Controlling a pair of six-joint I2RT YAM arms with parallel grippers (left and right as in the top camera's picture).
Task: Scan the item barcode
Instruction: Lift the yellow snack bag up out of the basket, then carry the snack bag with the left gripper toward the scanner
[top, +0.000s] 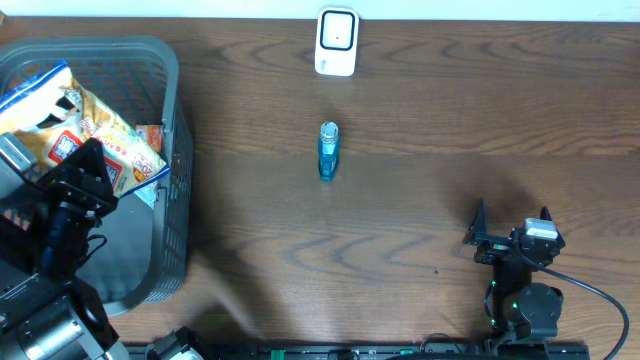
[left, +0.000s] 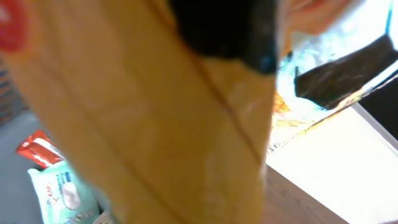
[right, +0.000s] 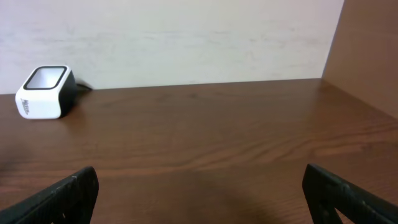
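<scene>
Item looks to be the snack bag (top: 95, 130), held up above the basket (top: 176, 110) at upper left of frame, with the left end effector (top: 90, 162) clamped on it. Likely light, crinkly and slippery (contents crush easily), so best pinched at a sealed edge. Right end effector (top: 510, 232) has jaws apart, lower right. The left wrist view shows only blurred bag with no barcode visible. Overhead adds the scanner (top: 336, 42) at top centre and a blue bottle (top: 328, 150) on the desk (top: 450, 120).

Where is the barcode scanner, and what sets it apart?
Find the dark wooden table and its far edge, beside the pale wall. Midway sits a small white rounded plastic box, beyond the blue bottle. Its white body and glassy square face set it apart.
</scene>
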